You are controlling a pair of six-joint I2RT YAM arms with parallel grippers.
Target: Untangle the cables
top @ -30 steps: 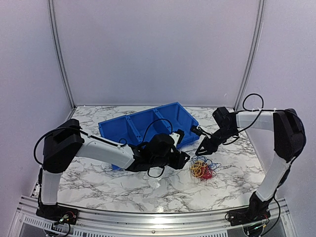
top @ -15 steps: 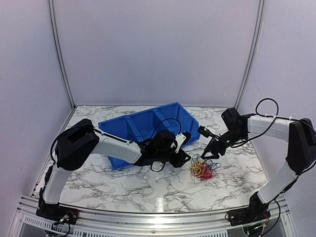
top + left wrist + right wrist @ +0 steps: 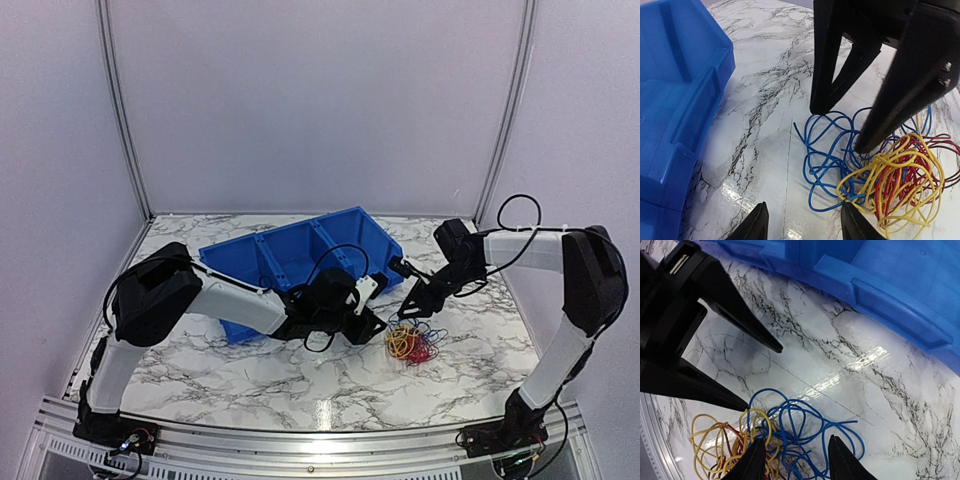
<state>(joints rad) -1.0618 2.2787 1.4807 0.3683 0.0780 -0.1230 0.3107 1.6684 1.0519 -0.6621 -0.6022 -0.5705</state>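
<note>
Cables (image 3: 410,345) tangled on marble table (image 3: 300,385), blue bin (image 3: 262,258) just behind

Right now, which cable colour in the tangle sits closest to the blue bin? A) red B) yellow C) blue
C: in both wrist views the blue strands spread out on the bin side of the tangle, with the yellow loops and red loops beyond them.

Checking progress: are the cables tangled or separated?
Tangled: the cables lie in one pile beside the blue bin, blue, yellow and red loops threading through one another.
</note>
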